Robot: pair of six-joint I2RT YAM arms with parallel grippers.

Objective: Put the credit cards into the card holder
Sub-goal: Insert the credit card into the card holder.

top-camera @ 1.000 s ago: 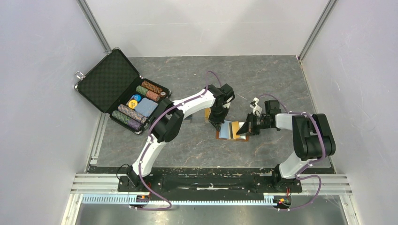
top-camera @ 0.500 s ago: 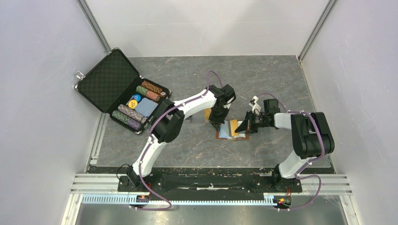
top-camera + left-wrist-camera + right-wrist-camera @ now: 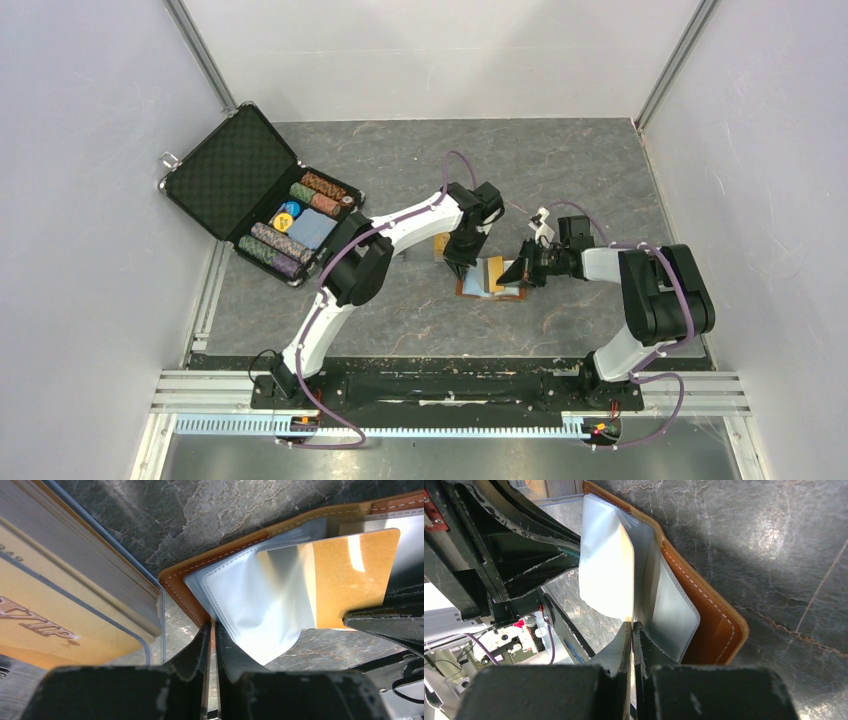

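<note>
The card holder (image 3: 490,282) lies open mid-table, tan-brown leather with pale plastic sleeves. My left gripper (image 3: 461,264) is shut on its left leather edge (image 3: 181,589), jaws meeting at the rim (image 3: 212,628). My right gripper (image 3: 524,271) is shut on an orange credit card (image 3: 350,572), which sits partly inside a sleeve. In the right wrist view the card (image 3: 628,565) shows edge-on between sleeves, above my right gripper (image 3: 631,626), with the card holder (image 3: 711,617) to the right. More orange cards are stacked in a clear box (image 3: 60,575), left of the holder (image 3: 441,244).
An open black foam-lined briefcase (image 3: 232,170) with poker chip rolls (image 3: 275,250) and a striped block (image 3: 311,229) sits at the far left. White walls enclose the table; a metal rail runs along the near edge (image 3: 450,385).
My right gripper has moved slightly left with the orange card. The card holder and my left gripper shifted slightly left.
</note>
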